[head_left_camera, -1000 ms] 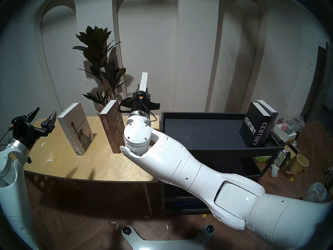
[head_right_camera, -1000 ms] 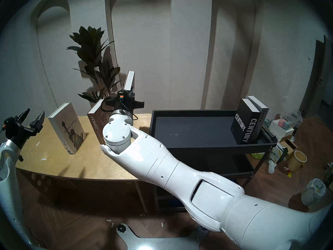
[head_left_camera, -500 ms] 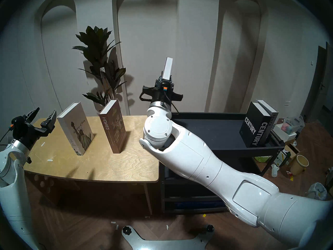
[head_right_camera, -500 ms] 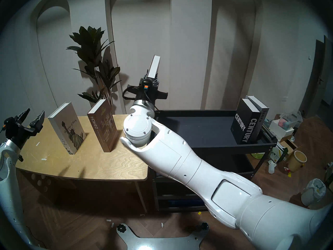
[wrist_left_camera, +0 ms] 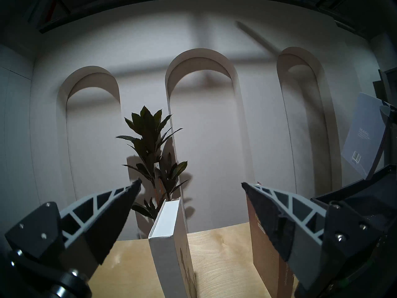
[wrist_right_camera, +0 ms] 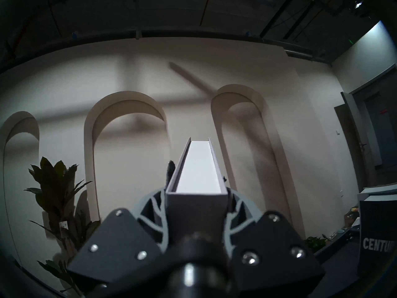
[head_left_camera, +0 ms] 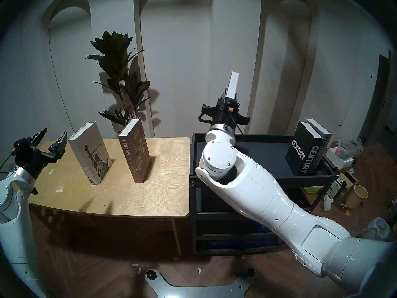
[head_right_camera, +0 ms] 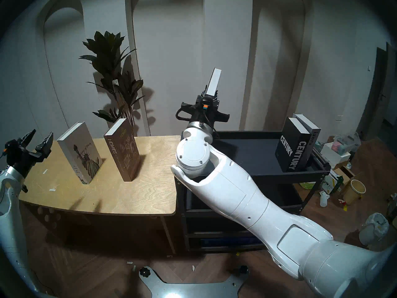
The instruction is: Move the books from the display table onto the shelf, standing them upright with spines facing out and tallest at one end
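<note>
1. Above the left end of the black cart, a grey book clamped between the closed fingers of the right gripper, page edge up, clear of the tray.
2. At the cart's far right end, black CENTURY book upright, grey book just behind it; bare tray floor between.
3. Left of the cart, plywood table touching or nearly so; HOMES book and Statue of Liberty book standing apart.
4. Beyond those, left gripper spread wide, holding nothing; plant behind the table.
</note>
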Controlling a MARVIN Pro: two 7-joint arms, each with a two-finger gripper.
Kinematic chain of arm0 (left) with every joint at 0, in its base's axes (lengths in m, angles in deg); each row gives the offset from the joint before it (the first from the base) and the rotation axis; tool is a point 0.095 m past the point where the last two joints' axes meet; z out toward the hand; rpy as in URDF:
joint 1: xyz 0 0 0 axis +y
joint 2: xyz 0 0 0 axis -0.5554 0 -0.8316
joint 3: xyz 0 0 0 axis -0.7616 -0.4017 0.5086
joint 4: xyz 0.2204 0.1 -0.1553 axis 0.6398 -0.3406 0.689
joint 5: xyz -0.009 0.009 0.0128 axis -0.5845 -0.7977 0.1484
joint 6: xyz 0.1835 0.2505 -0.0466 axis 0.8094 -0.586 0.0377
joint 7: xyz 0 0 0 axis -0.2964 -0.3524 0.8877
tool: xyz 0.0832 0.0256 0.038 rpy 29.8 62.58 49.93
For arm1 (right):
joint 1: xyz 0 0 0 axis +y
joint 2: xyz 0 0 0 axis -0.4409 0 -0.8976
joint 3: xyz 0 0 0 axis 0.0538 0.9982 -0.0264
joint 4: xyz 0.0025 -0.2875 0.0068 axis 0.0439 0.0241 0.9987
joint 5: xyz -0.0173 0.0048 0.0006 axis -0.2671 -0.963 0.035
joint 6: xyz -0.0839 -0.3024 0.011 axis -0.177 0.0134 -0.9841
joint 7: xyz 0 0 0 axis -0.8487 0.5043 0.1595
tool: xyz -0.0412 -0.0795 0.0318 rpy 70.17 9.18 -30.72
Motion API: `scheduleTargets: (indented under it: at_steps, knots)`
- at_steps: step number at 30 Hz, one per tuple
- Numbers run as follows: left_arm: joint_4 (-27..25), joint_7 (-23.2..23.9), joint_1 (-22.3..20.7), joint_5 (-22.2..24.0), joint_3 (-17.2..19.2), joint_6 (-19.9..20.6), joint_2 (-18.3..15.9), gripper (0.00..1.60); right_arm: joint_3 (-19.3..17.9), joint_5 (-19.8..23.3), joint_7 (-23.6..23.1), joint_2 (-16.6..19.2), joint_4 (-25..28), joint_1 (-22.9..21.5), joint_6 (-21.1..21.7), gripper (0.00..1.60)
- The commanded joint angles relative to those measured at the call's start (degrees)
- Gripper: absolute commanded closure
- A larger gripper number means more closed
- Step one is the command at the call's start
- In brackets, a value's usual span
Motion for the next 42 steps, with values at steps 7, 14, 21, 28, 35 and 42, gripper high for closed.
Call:
scheduleTargets:
  at_steps: [7, 14, 21, 28, 35, 42]
  knots:
    - [-0.63, 0.05, -0.39, 0.02, 0.20, -0.23, -0.40, 0.00, -6.03, 3.47, -3.66, 10.95, 11.16, 5.40, 3.55, 1.60]
    - [-0.61, 0.05, -0.38, 0.04, 0.19, -0.22, -0.40, 0.00, -10.56, 9.97, -7.73, 16.37, 16.28, 6.70, 7.40, 1.60]
    - [-0.60, 0.05, -0.39, 0.04, 0.19, -0.22, -0.40, 0.00, -15.59, 16.41, -12.00, 20.84, 17.55, 7.33, 12.44, 1.60]
    - [-0.65, 0.05, -0.40, 0.04, 0.20, -0.24, -0.42, 0.00, -19.57, 23.57, -17.98, 25.31, 18.86, 8.15, 18.73, 1.60]
    - [-0.72, 0.06, -0.40, 0.02, 0.22, -0.27, -0.44, 0.00, -23.19, 30.98, -24.83, 30.05, 19.89, 9.17, 25.84, 1.60]
    - [-0.78, 0.06, -0.39, 0.00, 0.24, -0.29, -0.45, 0.00, -29.13, 38.26, -32.34, 34.83, 19.79, 10.28, 33.56, 1.60]
